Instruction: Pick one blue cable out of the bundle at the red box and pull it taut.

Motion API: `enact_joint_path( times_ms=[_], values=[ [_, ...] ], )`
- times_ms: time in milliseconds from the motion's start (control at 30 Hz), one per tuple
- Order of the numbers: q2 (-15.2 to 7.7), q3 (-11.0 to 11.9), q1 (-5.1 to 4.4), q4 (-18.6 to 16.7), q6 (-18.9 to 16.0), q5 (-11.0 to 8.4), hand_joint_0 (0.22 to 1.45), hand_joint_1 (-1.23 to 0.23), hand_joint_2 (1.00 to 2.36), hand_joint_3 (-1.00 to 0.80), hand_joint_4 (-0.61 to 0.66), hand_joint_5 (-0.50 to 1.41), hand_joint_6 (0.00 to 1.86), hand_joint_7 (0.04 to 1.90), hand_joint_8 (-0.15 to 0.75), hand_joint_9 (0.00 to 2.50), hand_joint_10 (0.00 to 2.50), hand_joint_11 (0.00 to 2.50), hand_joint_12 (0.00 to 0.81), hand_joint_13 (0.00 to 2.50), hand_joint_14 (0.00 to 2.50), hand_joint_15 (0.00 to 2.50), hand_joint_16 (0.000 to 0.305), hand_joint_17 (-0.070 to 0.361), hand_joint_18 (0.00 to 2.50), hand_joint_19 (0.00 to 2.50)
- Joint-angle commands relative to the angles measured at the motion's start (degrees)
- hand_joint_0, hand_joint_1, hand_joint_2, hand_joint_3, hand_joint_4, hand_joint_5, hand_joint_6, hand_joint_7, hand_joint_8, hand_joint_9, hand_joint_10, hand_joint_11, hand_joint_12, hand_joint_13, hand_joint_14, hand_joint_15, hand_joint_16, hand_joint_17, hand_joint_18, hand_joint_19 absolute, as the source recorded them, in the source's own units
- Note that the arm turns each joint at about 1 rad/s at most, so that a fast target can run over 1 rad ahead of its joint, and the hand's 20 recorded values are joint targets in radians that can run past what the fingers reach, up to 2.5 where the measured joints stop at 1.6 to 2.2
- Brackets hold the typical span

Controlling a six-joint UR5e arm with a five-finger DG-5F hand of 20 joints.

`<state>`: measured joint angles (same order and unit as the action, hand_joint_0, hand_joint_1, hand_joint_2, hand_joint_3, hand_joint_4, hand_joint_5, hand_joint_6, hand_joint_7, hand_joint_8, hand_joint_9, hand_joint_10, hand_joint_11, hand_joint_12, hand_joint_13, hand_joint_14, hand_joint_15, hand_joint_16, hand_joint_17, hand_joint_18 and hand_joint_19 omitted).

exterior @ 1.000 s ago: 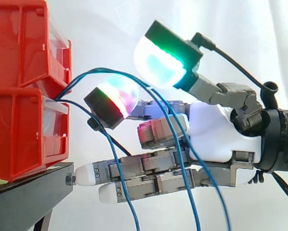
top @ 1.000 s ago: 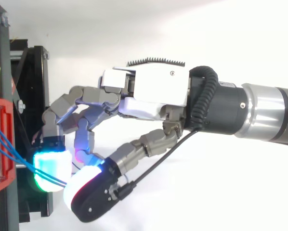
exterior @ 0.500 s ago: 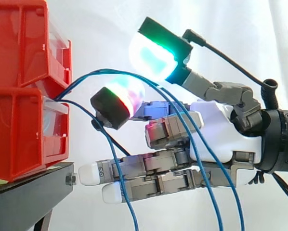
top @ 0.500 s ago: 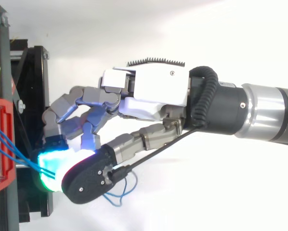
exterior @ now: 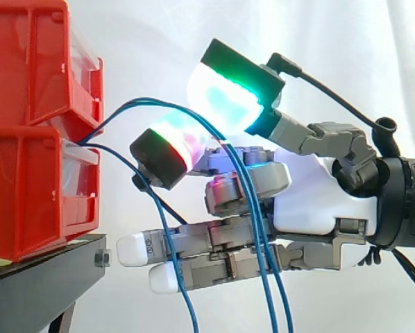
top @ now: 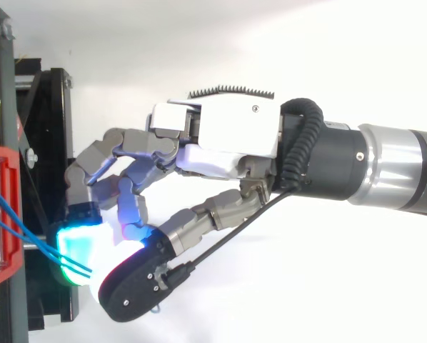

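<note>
Blue cables [exterior: 261, 258]: come out of the front of the red box [exterior: 27, 187], arch up and away from it, then hang straight down, strands side by side.
Hand [exterior: 311, 194]: beside the red box, pinching the arching strands between its glowing pads [exterior: 225, 97]. The lower fingers are straight and point at the box.

A robotics lab test rig: stacked red bins [exterior: 34, 132] on a black stand [exterior: 41, 277], a white curtain [exterior: 159, 48] behind the bins.

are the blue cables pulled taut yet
No, the blue cables arc out of the red box and hang slack down in front of the hand.
</note>
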<state>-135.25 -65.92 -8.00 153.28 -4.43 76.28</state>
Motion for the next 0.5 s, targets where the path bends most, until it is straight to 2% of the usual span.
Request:
enact_joint_path(
  times_ms=[0, 133, 200, 333, 467],
  values=[
    [0.0, 0.0, 0.00, 0.0, 0.0, 0.01, 0.57, -0.79, 1.00, -0.50, 0.07, -0.20, 0.94, 0.84, 0.363, 0.82, 0.86, 1.20, 0.378, 0.53, 0.01, 0.30, 0.057, 0.129, 0.53, 0.20],
    [0.0, 0.0, -0.09, 0.0, 0.0, -0.08, 0.49, -0.66, 1.00, -0.50, 0.12, -0.18, 0.91, 0.81, 0.401, 0.83, 0.75, 1.17, 0.409, 0.49, 0.01, 0.29, 0.063, 0.141, 0.50, 0.21],
    [0.0, 0.0, -0.09, 0.0, 0.0, -0.08, 0.46, -0.55, 1.00, -0.50, 0.13, -0.17, 0.89, 0.82, 0.415, 0.83, 0.75, 1.13, 0.421, 0.46, 0.01, 0.28, 0.065, 0.146, 0.47, 0.22],
    [0.0, 0.0, -0.09, 0.0, 0.0, -0.08, 0.45, -0.49, 1.00, -0.50, 0.10, -0.14, 0.86, 0.86, 0.423, 0.84, 0.67, 1.10, 0.425, 0.43, 0.01, 0.27, 0.066, 0.148, 0.44, 0.22],
    [0.0, 0.0, -0.18, -0.3, 0.0, 0.01, 0.41, -0.50, 1.00, -0.50, 0.10, -0.10, 0.85, 0.84, 0.436, 0.81, 0.25, 1.10, 0.440, 0.33, 0.01, 0.22, 0.069, 0.155, 0.36, 0.18]
  ],
)
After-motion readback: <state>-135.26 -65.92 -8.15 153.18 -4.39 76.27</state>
